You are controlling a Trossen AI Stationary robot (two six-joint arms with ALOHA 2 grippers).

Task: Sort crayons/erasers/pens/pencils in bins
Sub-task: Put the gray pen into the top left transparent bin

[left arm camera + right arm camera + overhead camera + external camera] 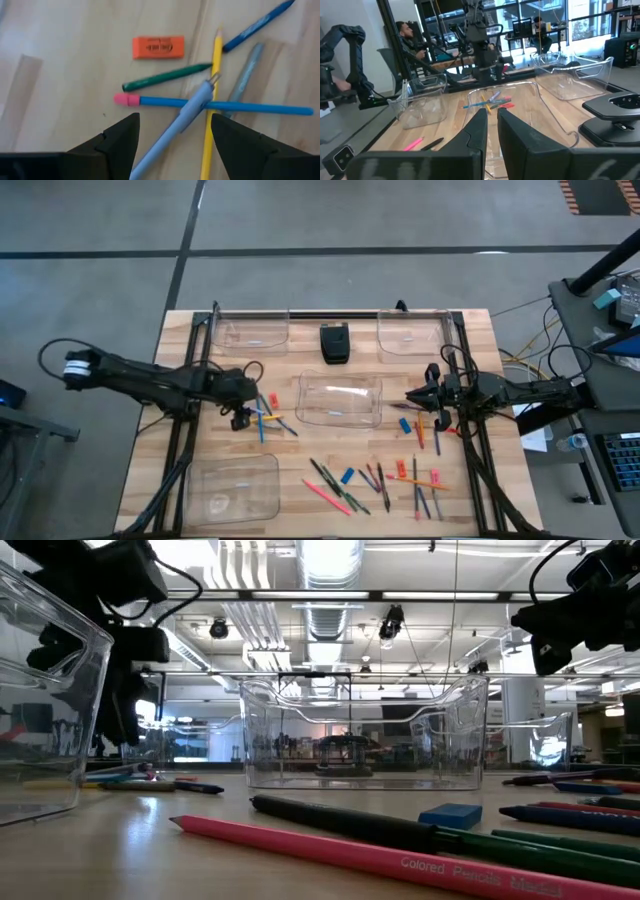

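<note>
My left gripper is open and points down over a small pile of sticks left of the middle bin. A pale grey-blue pen lies below its fingers, across a blue pencil and a yellow pencil. The fingers do not touch the pen. A green stick and an orange-red eraser lie beside them. My right gripper is shut and empty. It is held level above the table at the middle bin's right end.
Clear bins stand at the far left, far right and near left. A black box sits at the far middle. More sticks and a blue eraser lie near the front and at the right.
</note>
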